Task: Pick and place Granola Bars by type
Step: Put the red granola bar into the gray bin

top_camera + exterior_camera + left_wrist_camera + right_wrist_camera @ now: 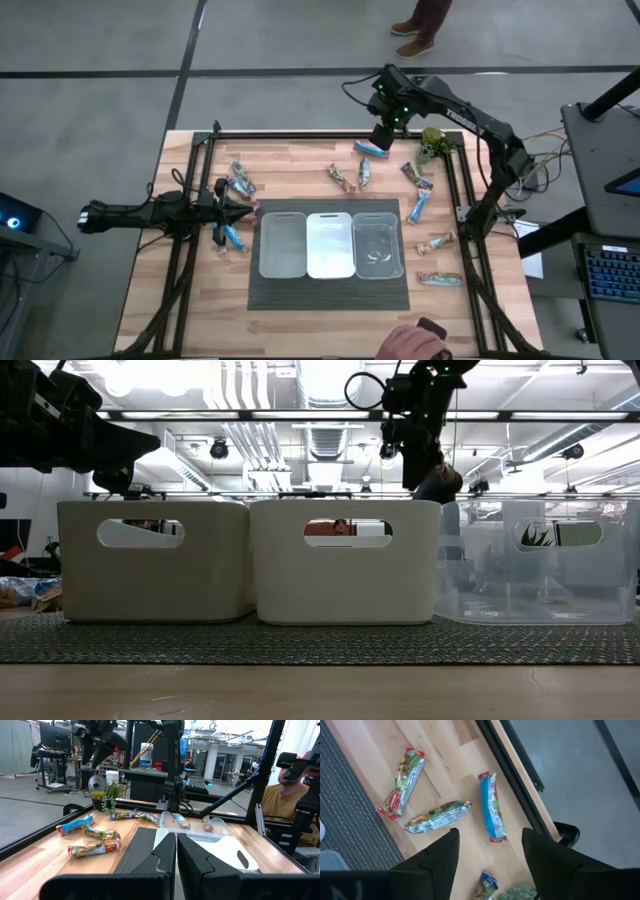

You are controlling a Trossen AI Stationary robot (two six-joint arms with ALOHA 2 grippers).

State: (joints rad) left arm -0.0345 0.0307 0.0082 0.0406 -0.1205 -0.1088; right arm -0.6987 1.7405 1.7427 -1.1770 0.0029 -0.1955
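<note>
Right claw (490,857), fingers spread wide, hangs right over the blue bar (491,807), lengthwise between them; left claw (243,210) clenched, far off

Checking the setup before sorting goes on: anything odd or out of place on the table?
One thing: a green plant sits at the table's far right corner among the loose granola bars, and it matches no bar type. The three bins stand straight on the mat. Nothing looks spilled or damaged.

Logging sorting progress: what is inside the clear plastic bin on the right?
The clear plastic bin is empty; the two small wrapped granola bars seen from the left wrist lie on the table beyond it. The low view's see-through walls show no contents. The right gripper hangs open above a blue bar.
</note>
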